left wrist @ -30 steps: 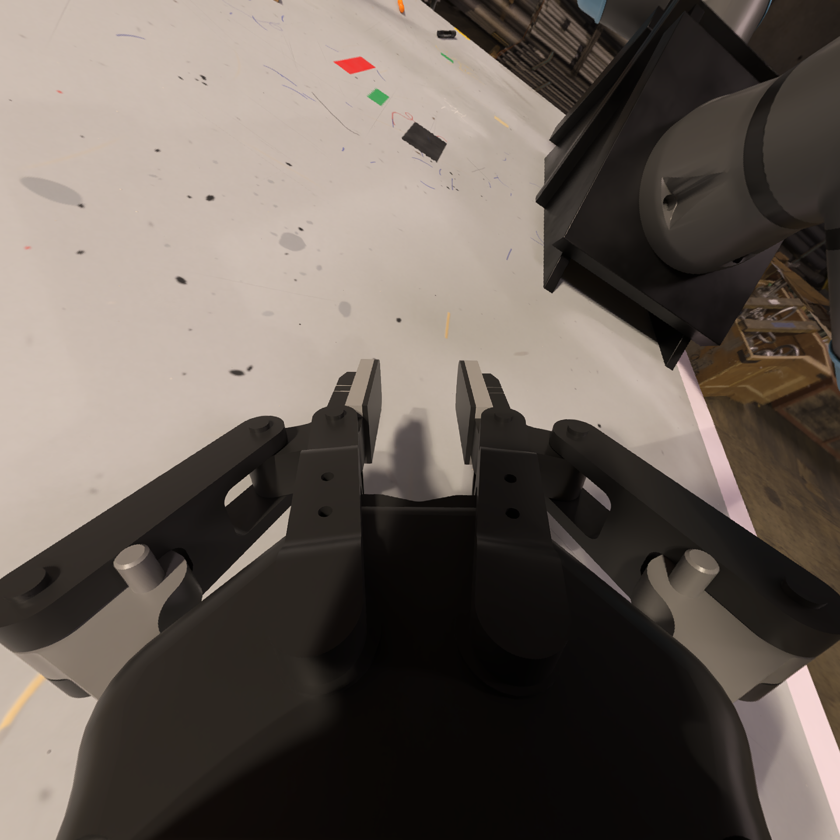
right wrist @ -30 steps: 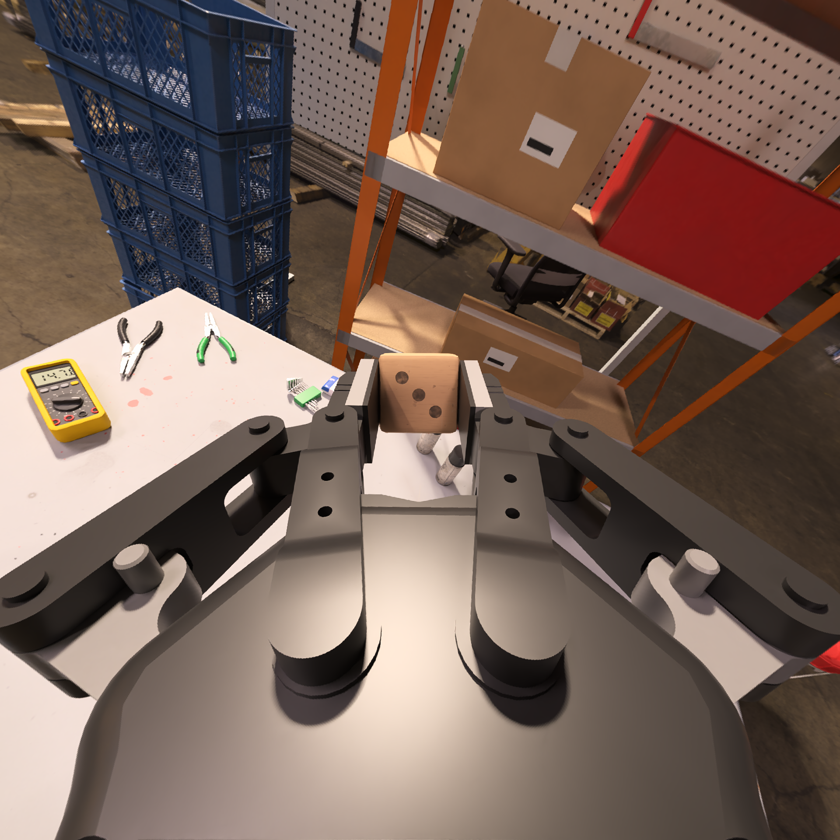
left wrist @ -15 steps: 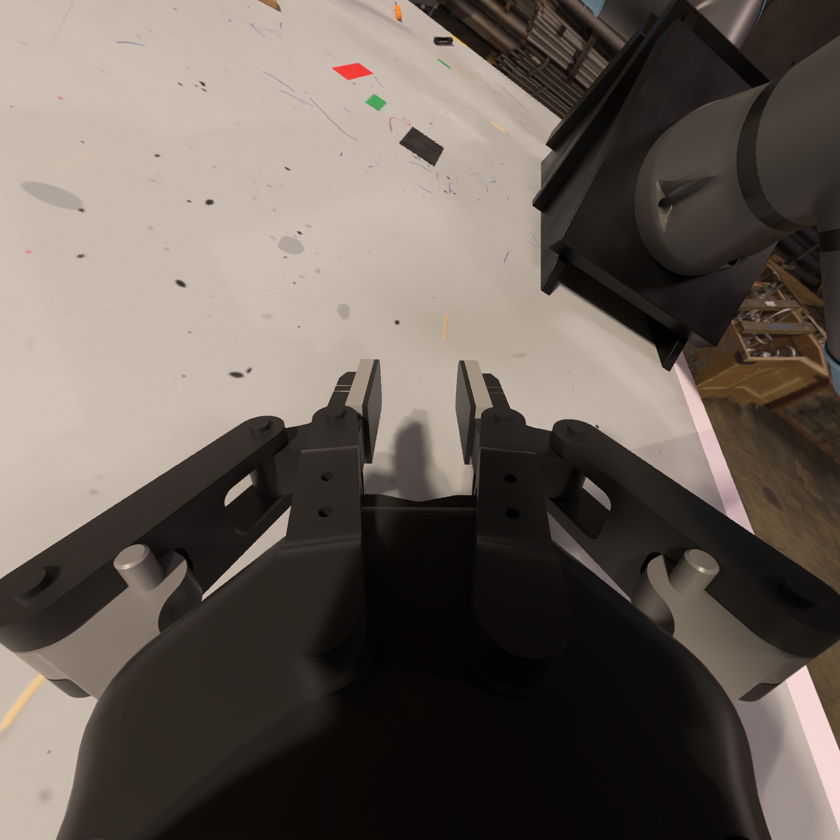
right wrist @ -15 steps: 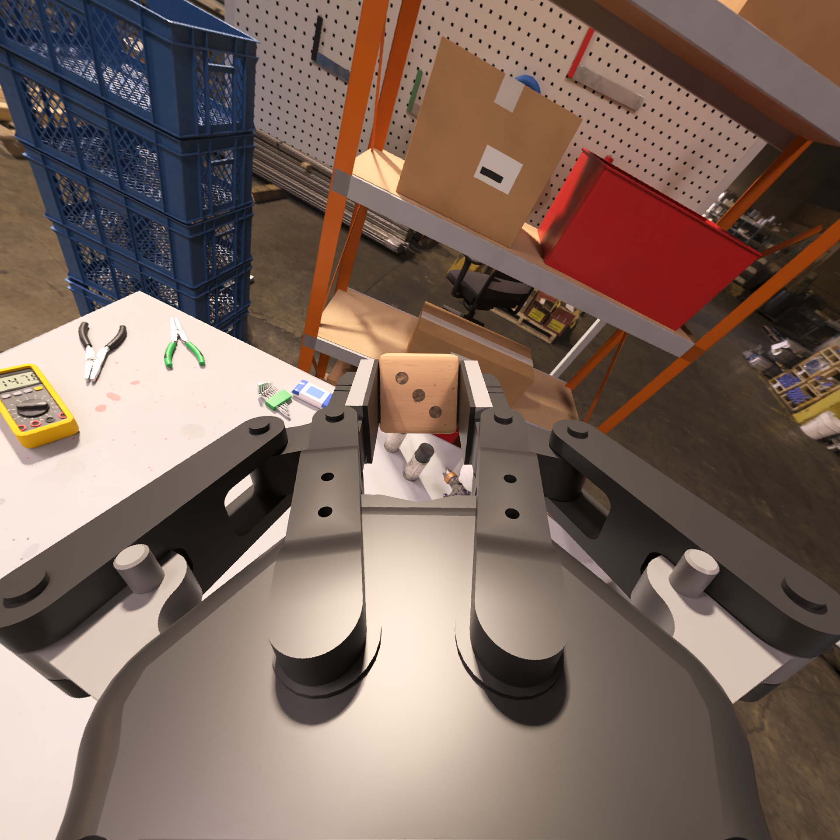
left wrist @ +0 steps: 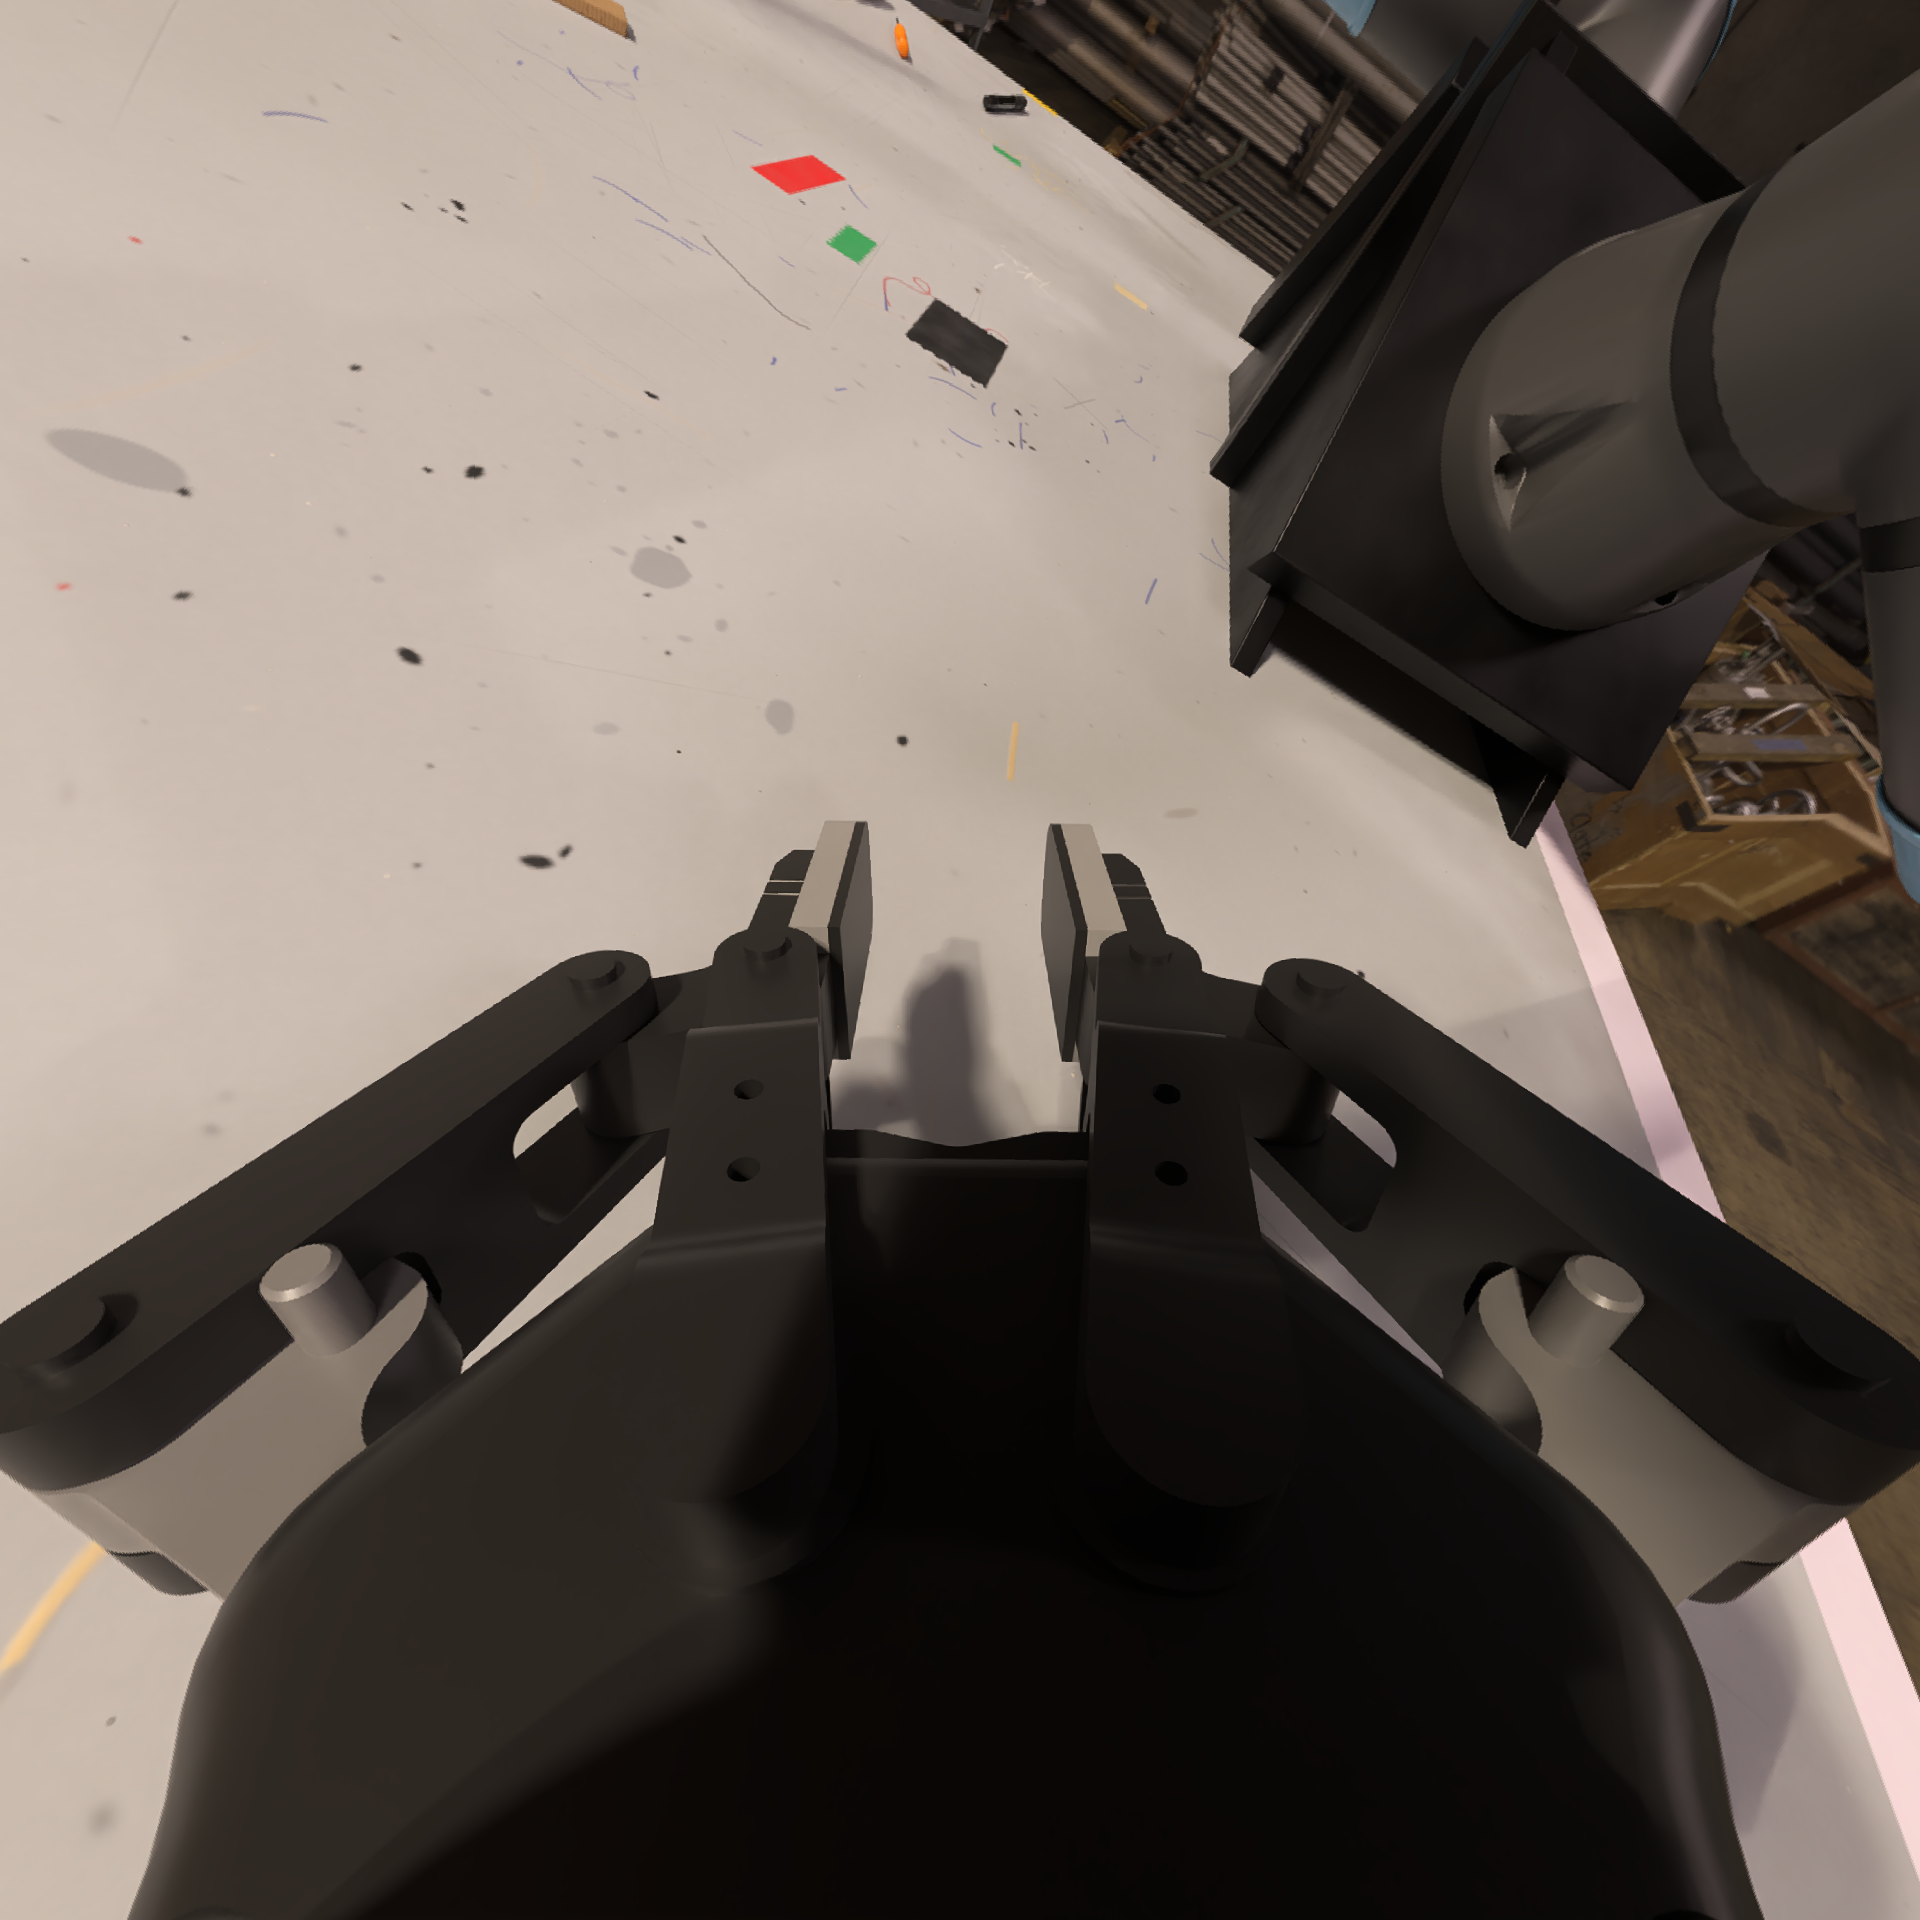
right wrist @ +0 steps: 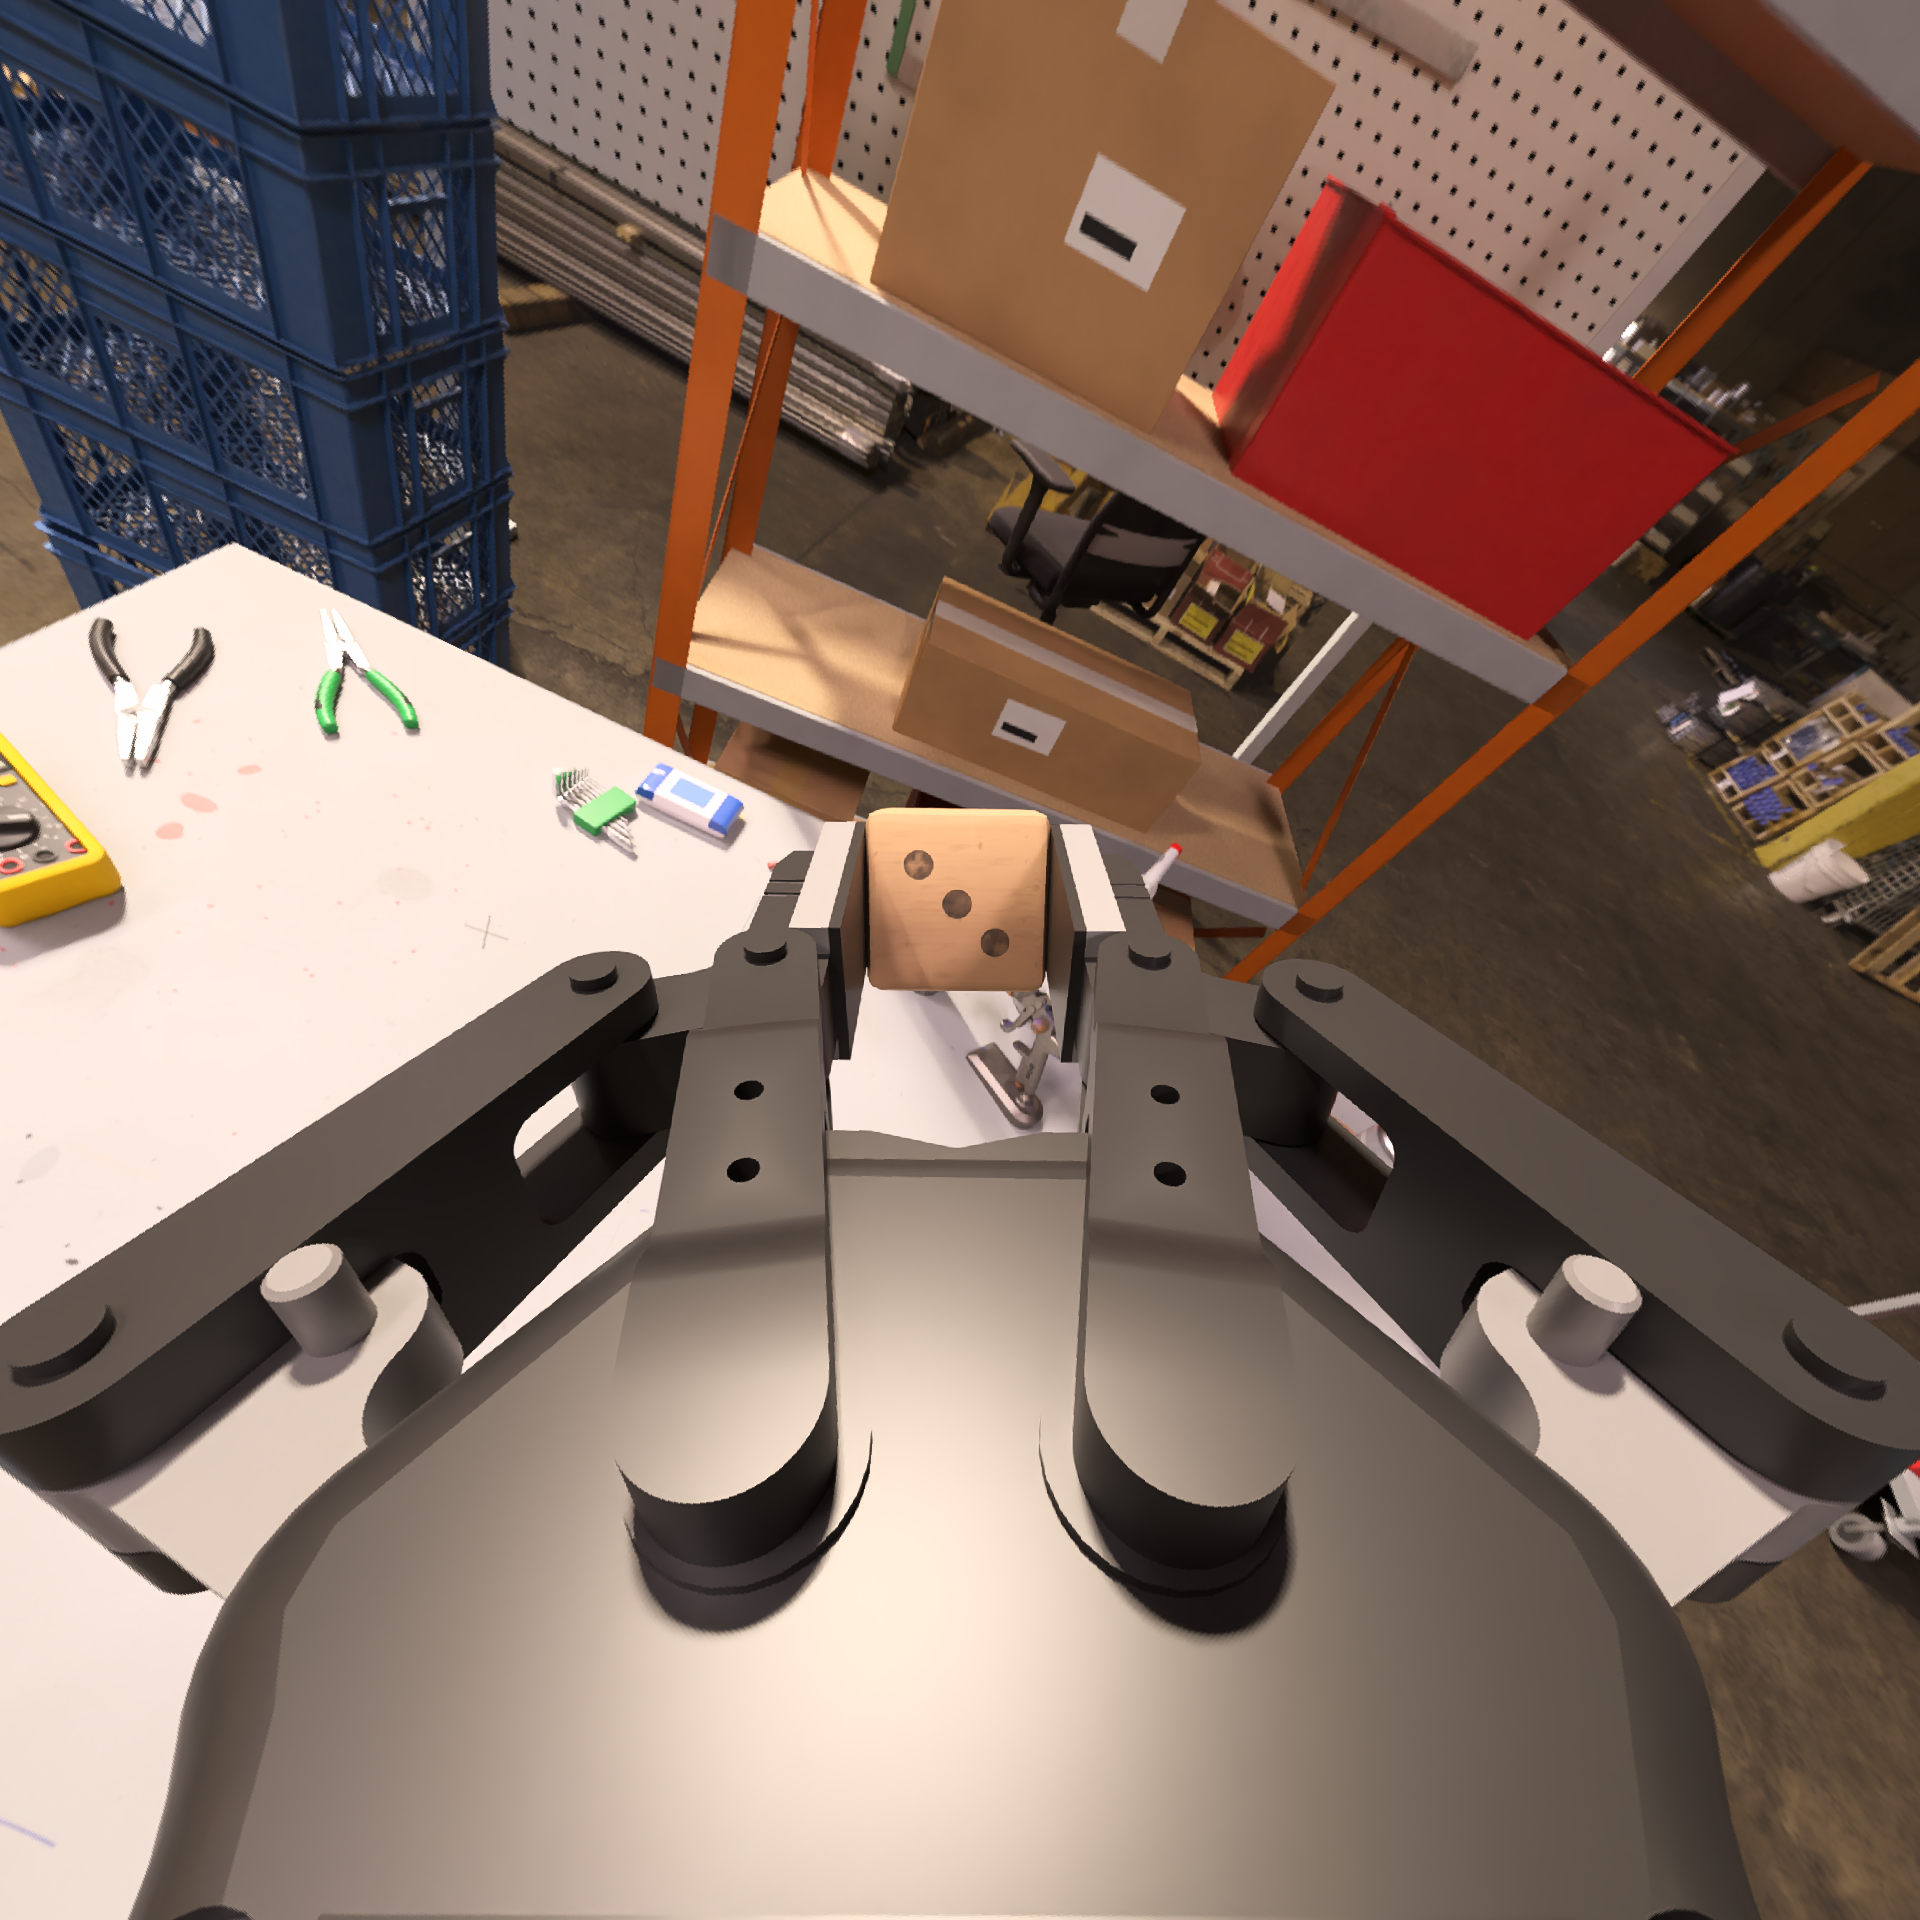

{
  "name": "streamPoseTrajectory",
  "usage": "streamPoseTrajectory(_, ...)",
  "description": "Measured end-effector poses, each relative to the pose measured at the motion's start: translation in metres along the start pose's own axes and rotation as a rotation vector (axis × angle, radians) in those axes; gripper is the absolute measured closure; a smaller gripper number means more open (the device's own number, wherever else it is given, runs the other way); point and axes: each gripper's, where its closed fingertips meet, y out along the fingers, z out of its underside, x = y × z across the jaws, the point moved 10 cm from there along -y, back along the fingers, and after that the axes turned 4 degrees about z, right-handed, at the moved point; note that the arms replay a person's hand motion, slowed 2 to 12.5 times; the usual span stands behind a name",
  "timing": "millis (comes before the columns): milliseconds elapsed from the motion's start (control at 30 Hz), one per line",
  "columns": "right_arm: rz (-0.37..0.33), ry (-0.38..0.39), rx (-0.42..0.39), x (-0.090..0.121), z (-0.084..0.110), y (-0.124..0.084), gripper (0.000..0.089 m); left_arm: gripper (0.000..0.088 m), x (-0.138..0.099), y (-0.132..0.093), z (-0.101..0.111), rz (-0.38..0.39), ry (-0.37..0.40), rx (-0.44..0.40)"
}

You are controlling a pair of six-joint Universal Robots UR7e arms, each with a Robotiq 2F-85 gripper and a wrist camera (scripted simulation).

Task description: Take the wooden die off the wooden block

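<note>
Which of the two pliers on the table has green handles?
The smaller pair, lying nearer the hex key set. The other pliers, closer to the yellow multimeter, have black handles.

You see on each claw, left claw [left wrist: 956, 914] and right claw [right wrist: 956, 904], matte black linkage bars with slotted cut-outs, paired screw holes in the finger blocks, silver-grey pins and knuckles, pale metal fingertips [left wrist: 831, 883] with dark pads, and a smooth dark housing.
</note>
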Motion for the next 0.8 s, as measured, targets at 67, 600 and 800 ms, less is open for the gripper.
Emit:
streamPoseTrajectory(67, 0.003, -0.002, 0.018, 0.003, 0.008, 0.002, 0.0593, 0.0581, 0.000, 0.000, 0.000, 0.000, 0.001, -0.002)
streamPoseTrajectory(600, -0.051, 0.056, 0.051, 0.033, 0.067, 0.011, 0.0593, 0.0582, -0.001, -0.001, 0.000, -0.003, 0.008, -0.011)
streamPoseTrajectory(800, -0.077, 0.072, 0.050, 0.045, 0.078, 0.012, 0.0593, 0.0582, -0.001, -0.001, 0.000, -0.004, 0.007, -0.008)
